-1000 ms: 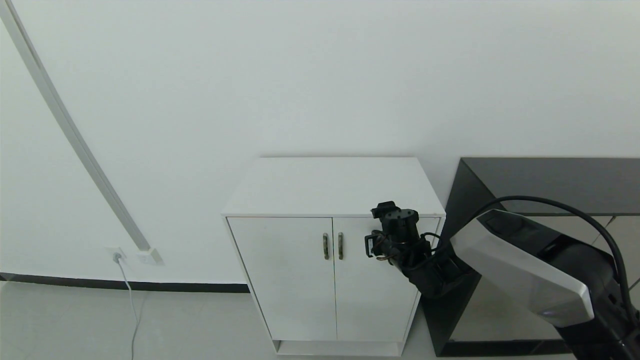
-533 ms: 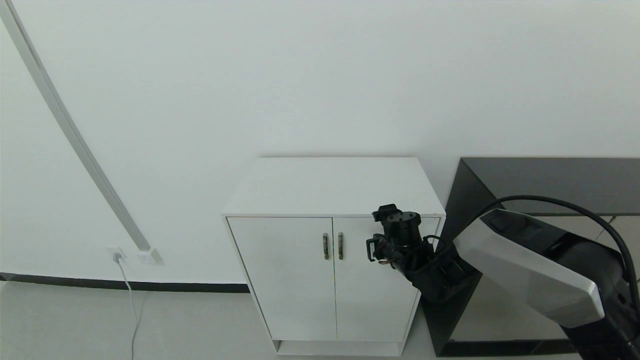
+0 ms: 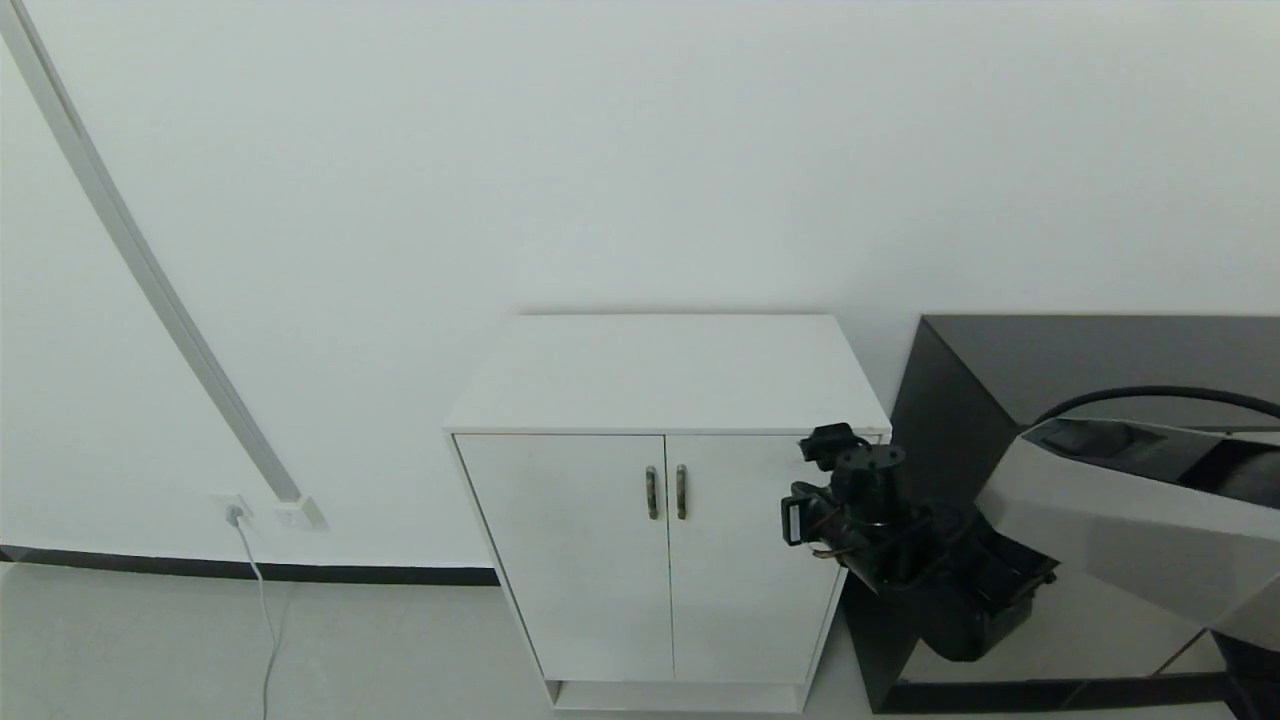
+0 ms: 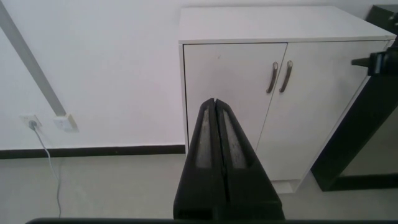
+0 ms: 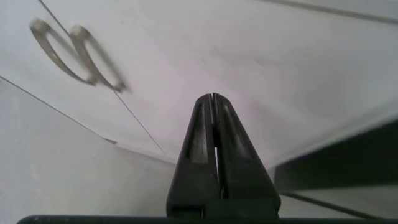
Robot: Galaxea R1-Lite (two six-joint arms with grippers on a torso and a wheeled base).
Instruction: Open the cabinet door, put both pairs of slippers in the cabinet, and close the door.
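Observation:
The white cabinet [image 3: 660,375] stands against the wall with both doors closed. Its two metal handles [image 3: 666,492] sit side by side at the centre seam. My right gripper [image 5: 214,99] is shut on nothing and points at the right door [image 5: 261,56], off to the side of the handles [image 5: 81,56]. In the head view my right arm's wrist [image 3: 850,490] hangs in front of the right door's outer edge. My left gripper [image 4: 215,102] is shut and empty, held back from the cabinet [image 4: 273,25] and facing the left door [image 4: 230,87].
A black glossy cabinet [image 3: 1080,360] stands directly right of the white one. A wall socket with a plugged cable [image 3: 235,515] and a slanted white conduit [image 3: 140,260] are on the left. Bare grey floor [image 3: 300,650] lies in front.
My right arm has drawn back to the right and slightly down, away from the handles toward the right door's outer edge. The doors stay closed.

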